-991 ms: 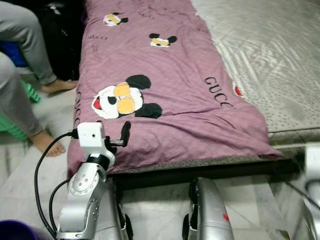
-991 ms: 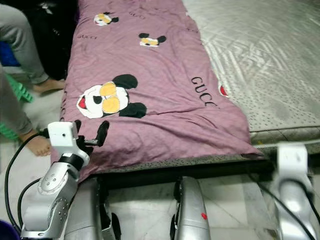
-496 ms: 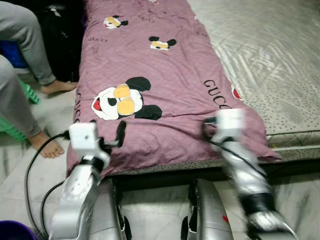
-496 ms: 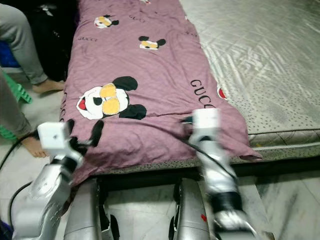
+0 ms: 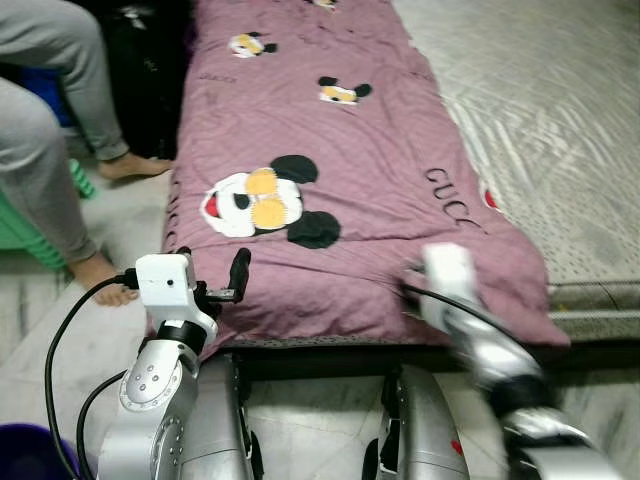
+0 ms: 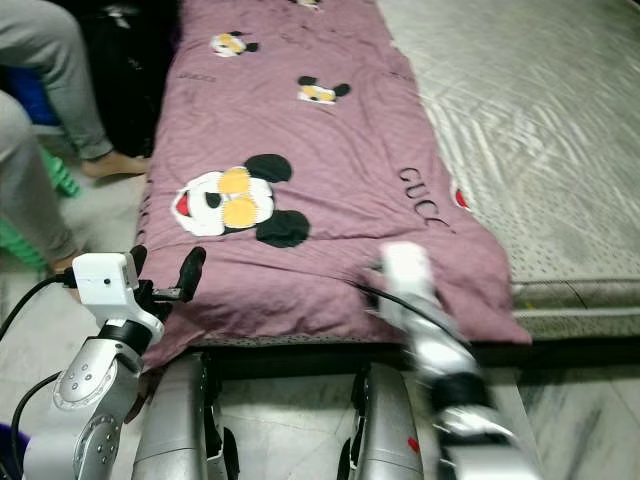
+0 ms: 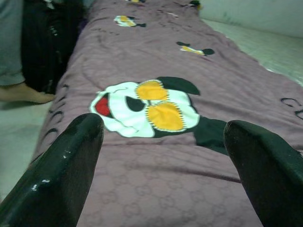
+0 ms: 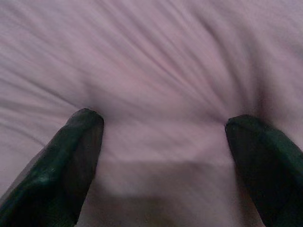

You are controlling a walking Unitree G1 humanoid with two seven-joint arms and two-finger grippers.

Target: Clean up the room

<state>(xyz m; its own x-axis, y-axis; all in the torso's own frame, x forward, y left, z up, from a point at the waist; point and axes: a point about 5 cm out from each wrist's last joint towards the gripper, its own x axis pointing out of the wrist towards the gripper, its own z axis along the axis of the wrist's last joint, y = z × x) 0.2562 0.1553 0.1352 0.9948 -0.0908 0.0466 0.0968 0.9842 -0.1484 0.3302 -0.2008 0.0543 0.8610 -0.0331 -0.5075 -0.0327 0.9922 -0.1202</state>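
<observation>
At the near edge of the purple blanket (image 5: 330, 150), the left gripper (image 7: 165, 156) hovers and the right gripper (image 8: 163, 156) presses on the cloth; both gape wide, holding nothing.

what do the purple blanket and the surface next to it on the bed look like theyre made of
Purple blanket: soft woven cloth, probably cotton, matte; it wrinkles and puckers near the right pincer.
Surface beside it: looks like a glossy woven mat or quilted mattress cover; it shines and shows a diamond pattern. Uncertain which.

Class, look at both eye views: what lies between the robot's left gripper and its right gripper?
Only the purple quilt's wrinkled near edge spans between the left gripper and right gripper; the eye views show nothing else lying there.
</observation>
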